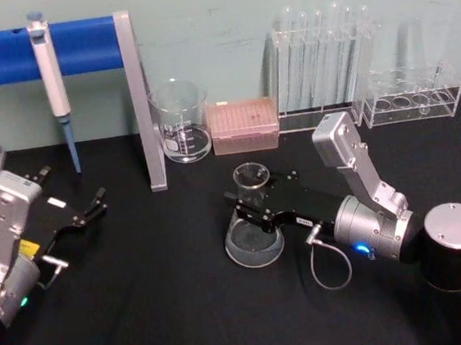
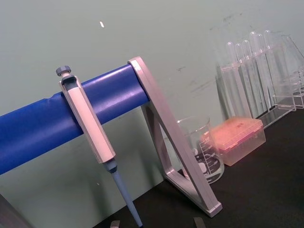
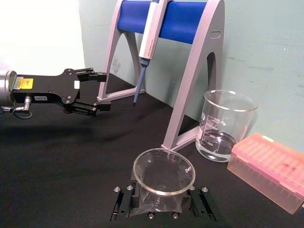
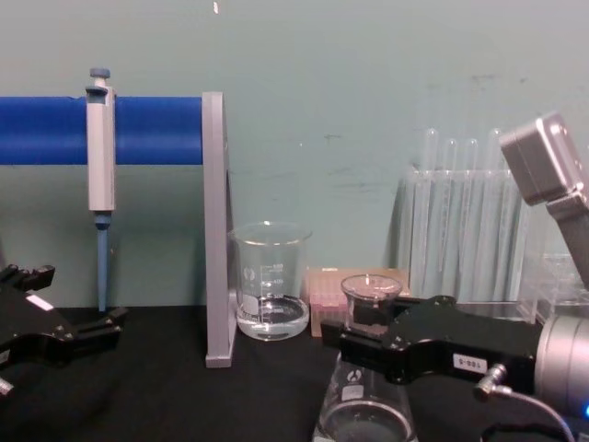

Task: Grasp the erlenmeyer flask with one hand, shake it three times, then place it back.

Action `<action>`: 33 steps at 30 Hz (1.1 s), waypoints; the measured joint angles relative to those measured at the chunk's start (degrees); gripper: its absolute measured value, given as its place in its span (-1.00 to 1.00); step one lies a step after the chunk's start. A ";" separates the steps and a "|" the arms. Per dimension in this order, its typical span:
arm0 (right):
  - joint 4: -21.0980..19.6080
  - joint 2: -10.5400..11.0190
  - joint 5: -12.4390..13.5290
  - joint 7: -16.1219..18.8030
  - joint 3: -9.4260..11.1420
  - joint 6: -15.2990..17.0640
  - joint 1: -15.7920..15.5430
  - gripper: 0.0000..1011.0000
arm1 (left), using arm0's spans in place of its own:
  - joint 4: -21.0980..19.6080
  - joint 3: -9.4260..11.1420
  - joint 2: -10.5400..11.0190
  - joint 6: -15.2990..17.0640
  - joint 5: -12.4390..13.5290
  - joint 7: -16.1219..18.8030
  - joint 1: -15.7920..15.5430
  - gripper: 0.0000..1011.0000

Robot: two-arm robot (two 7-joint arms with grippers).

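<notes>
The erlenmeyer flask is clear glass with a wide base and stands at the middle of the black table, a little liquid in its bottom. My right gripper reaches in from the right and is shut on its neck just under the flared rim. The right wrist view looks down into the flask mouth with a finger on each side of the neck. From the chest, the black gripper body wraps the neck above the flask base. My left gripper rests open at the table's left, empty.
A blue-barred grey stand with a hanging pipette stands at the back left. Behind the flask are a glass beaker, a pink tip box, a rack of test tubes and a low clear rack.
</notes>
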 joint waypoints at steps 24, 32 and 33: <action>-4.57 0.85 1.18 -2.07 1.81 1.67 -1.57 -0.10 | 0.00 0.00 0.00 0.00 0.00 0.00 0.00 0.98; -11.82 2.13 2.42 -4.79 4.10 4.46 -3.26 -0.10 | 0.00 0.00 0.00 0.00 0.00 0.00 0.00 0.98; -12.60 2.27 2.55 -5.13 4.37 4.90 -3.41 -0.10 | 0.00 0.00 0.00 0.00 0.00 0.00 0.00 0.98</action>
